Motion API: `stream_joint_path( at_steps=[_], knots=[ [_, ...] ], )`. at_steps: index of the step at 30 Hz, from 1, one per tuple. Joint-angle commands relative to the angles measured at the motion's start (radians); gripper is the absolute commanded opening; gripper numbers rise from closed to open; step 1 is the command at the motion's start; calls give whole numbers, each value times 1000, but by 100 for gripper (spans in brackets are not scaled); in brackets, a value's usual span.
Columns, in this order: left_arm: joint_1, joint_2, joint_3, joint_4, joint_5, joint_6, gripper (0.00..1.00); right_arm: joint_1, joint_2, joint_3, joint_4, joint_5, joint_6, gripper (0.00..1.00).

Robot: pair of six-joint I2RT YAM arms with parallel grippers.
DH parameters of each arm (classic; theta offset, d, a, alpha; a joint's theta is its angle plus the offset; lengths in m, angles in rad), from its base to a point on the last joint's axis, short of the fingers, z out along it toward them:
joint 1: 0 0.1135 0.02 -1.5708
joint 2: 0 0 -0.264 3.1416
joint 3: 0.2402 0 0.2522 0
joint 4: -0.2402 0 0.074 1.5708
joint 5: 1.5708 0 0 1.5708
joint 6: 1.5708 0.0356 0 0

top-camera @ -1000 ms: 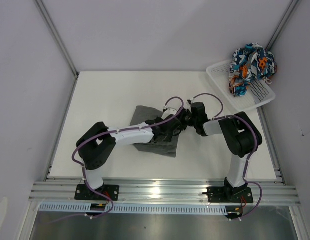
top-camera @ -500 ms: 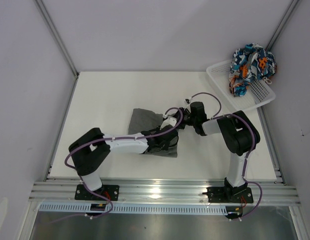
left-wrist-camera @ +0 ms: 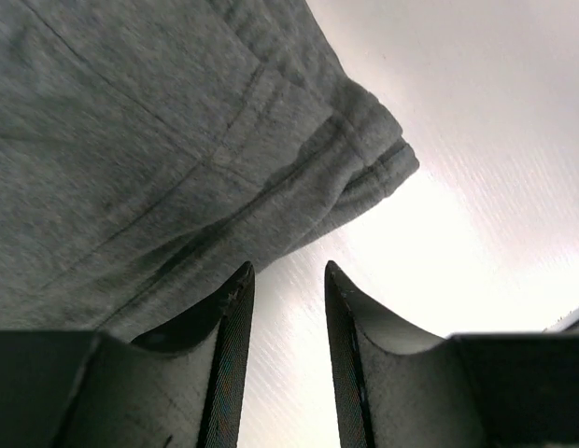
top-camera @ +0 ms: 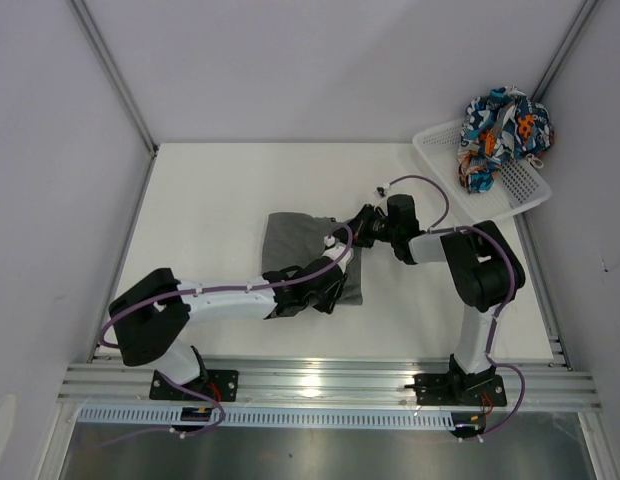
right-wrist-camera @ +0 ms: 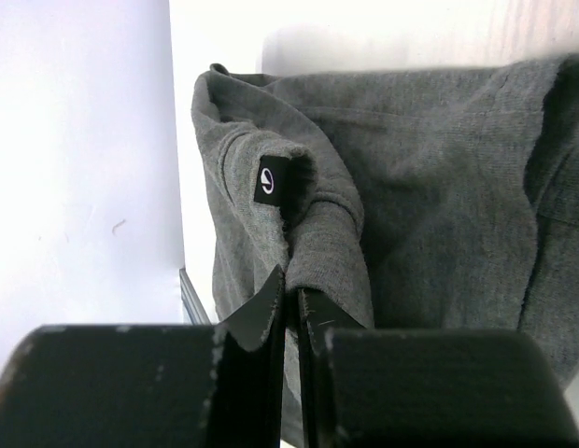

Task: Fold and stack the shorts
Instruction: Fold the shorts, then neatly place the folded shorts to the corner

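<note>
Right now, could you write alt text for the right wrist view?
The right gripper is shut on a bunched fold of the dark grey shorts. A small black label sits just above the pinch.

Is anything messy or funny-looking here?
Yes. The patterned shorts are scrunched in a ball, heaped over the rim of the white basket, which sits crooked at the far right corner of the table. The grey shorts lie rumpled.
</note>
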Motion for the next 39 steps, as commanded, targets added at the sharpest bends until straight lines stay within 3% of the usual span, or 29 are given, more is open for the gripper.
stream_joint_path(
  at_steps=[1, 6, 10, 11, 15, 18, 19, 20, 21, 25, 28, 33, 39],
  knots=[
    [-4, -20, -11, 57, 44, 5, 39, -5, 14, 35, 15, 17, -31, 7],
    [16, -86, 17, 31, 104, 4, 41, -17, 81, 61, 7, 22, -45, 15],
    [146, -204, 46, -7, 224, -2, 44, -17, 48, 108, -129, 59, -103, 29],
    [177, -227, 49, -13, 277, -7, 44, -17, 17, 111, -152, 80, -115, 42],
    [326, -281, 79, -73, 274, -33, 49, -8, -92, 117, -305, 204, -170, 68],
    [453, -264, 105, -104, 262, -56, 57, 25, -211, 81, -437, 302, -183, 85],
    [478, -252, 113, -107, 257, -61, 58, 42, -247, 62, -472, 378, -166, 85],
    [499, -240, 115, -103, 254, -62, 58, 86, -285, 42, -493, 422, -154, 99],
    [539, -211, 127, -90, 253, -62, 58, 114, -366, 15, -550, 542, -113, 99],
    [608, -154, 150, -57, 265, -55, 59, 286, -518, -31, -716, 791, 70, 99],
    [639, -111, 193, -55, 264, -36, 59, 442, -587, -105, -730, 862, 320, 100],
    [705, -103, 228, -61, 299, -42, 60, 675, -578, -81, -902, 1108, 758, 99],
    [749, -155, 227, -107, 261, -52, 60, 783, -540, -108, -833, 1215, 1016, 98]
  ],
)
